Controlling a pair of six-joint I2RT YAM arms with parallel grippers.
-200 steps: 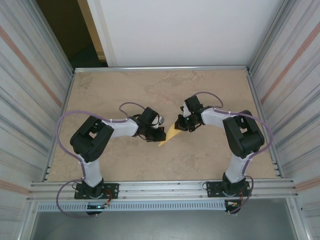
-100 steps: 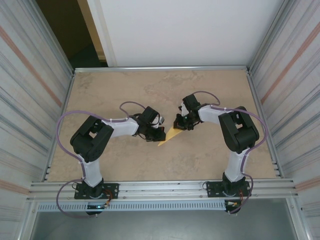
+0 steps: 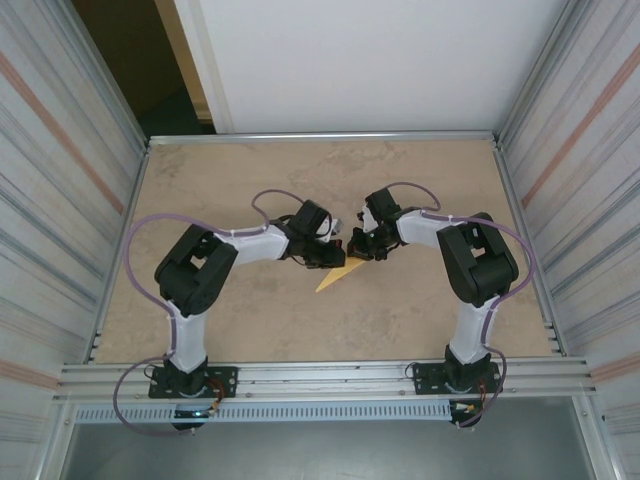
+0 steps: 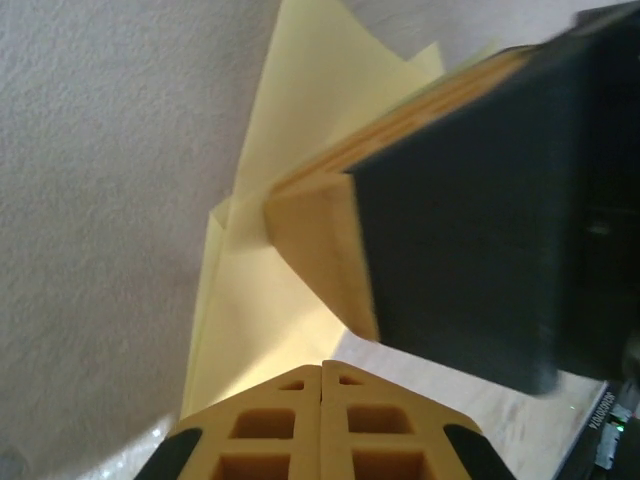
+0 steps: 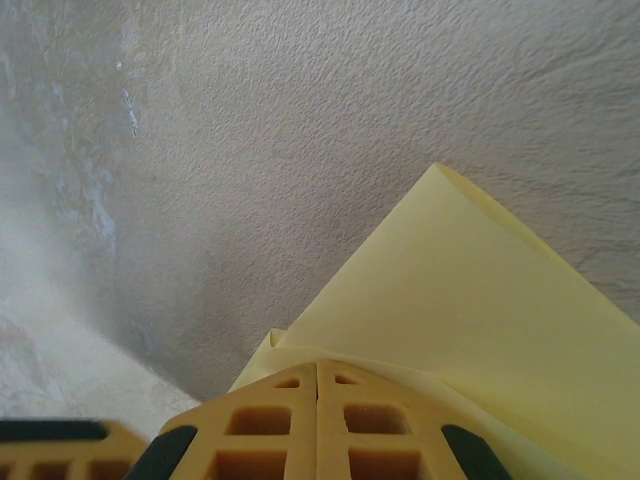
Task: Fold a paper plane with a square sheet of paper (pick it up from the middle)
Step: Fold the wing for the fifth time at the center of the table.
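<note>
**A:** The pale-yellow folded paper plane (image 3: 338, 276) lies in the middle of the beige tabletop (image 3: 240, 330), nose toward 7 o'clock. What changed?

**B:** The left gripper (image 3: 328, 254) slid in at its 11 o'clock, fingers closed and empty. The right gripper (image 3: 362, 246), closed too, sits on the wide end. They're probably pressing a crease.

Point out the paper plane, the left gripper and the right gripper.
paper plane (image 5: 470, 300): right wrist view, flat upper face.
left gripper (image 4: 322, 368): left wrist view, seam between shut fingertips.
right gripper (image 5: 317, 365): right wrist view, seam between shut fingertips.
</note>
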